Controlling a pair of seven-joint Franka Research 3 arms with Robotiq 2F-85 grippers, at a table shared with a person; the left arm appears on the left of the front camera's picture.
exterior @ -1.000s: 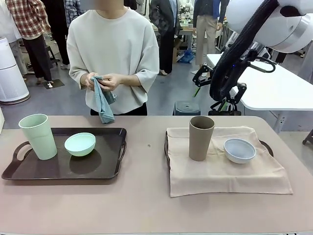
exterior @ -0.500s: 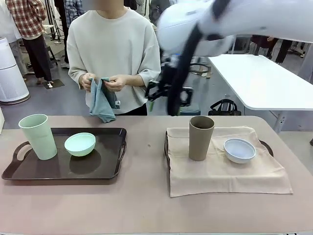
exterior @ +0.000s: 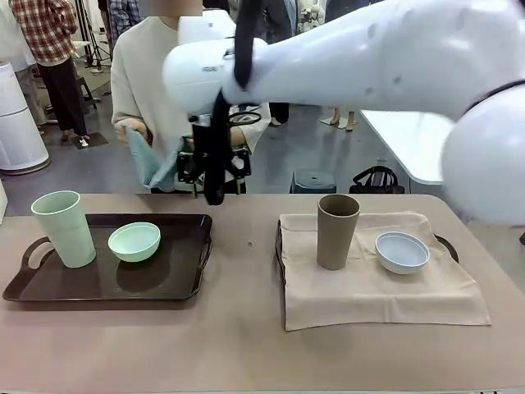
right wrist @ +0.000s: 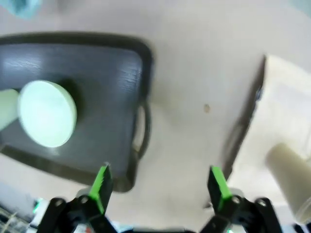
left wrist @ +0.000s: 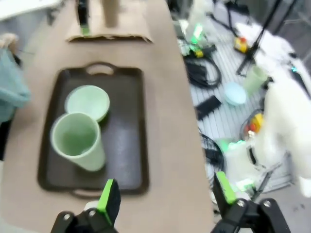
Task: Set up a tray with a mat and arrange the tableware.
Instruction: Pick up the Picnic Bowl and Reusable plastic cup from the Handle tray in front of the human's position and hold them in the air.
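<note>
The left dark tray (exterior: 184, 279) carries the pale green cup (exterior: 64, 228) and the mint bowl (exterior: 134, 241). A beige mat (exterior: 377, 295) covers the right tray and bears the tan-brown cup (exterior: 337, 231) and the bluish-white bowl (exterior: 402, 251). My right gripper (exterior: 212, 182) hangs in the air behind the left tray's right end. Its wrist view shows the gripper (right wrist: 159, 183) open and empty above the tray's handle (right wrist: 141, 126), with the mint bowl (right wrist: 46, 114) to the left. My left gripper (left wrist: 166, 194) is open, high over the tray (left wrist: 131, 145), the cup (left wrist: 77, 143) and the bowl (left wrist: 88, 101).
A person stands at the far side holding a teal cloth (exterior: 152, 164) in both hands. My right arm (exterior: 369, 57) spans the upper picture from the right. A bare strip of table (exterior: 246, 271) lies between the two trays. Off the table's side are cables and clutter (left wrist: 228, 92).
My right arm has swung from the far right across to the left, bringing its gripper behind the left tray. The person has shifted the teal cloth. The tableware has not moved.
</note>
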